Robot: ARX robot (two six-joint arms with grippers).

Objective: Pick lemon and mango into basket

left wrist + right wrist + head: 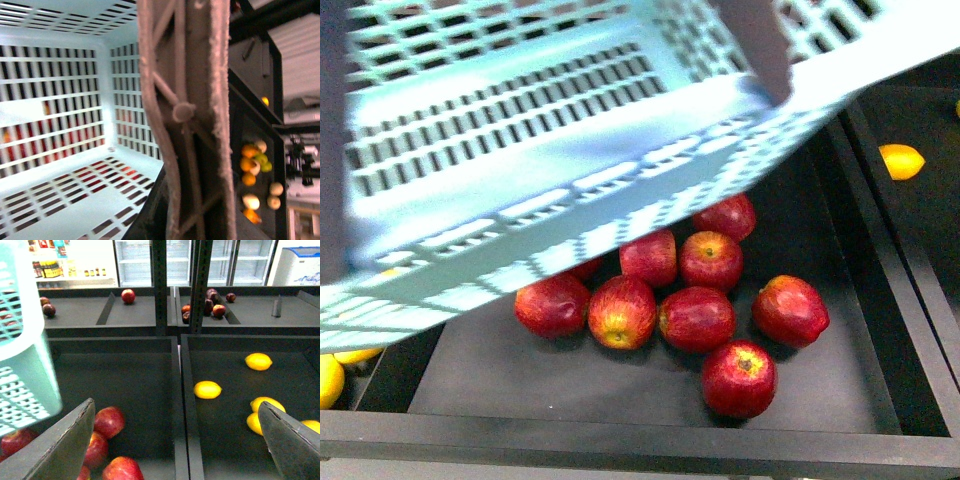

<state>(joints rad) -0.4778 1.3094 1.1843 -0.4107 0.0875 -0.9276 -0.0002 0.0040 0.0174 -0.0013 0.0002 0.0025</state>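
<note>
We see the basket [570, 130] as pale teal plastic with slotted walls and floor. It is lifted and tilted, its lower edge climbing from near left to far right. Its long axis runs roughly left to right. It hangs over the left and far part of the apple bin [880, 330], hiding some of the apples [697, 318]. A brown finger of the left gripper crosses close in front of the left wrist camera. The left gripper is holding the basket.

The lemon [901, 161] is glossy yellow and lies in the right-hand bin beyond the black divider [880, 190]. Its long axis runs left to right, with a nub on its right end and bare dark floor around it. More lemons [207, 389] lie scattered in the right wrist view.

The right gripper [175, 407] is spread wide and holds nothing, apparently above the divider. The near part of the apple bin floor is mostly bare.
</note>
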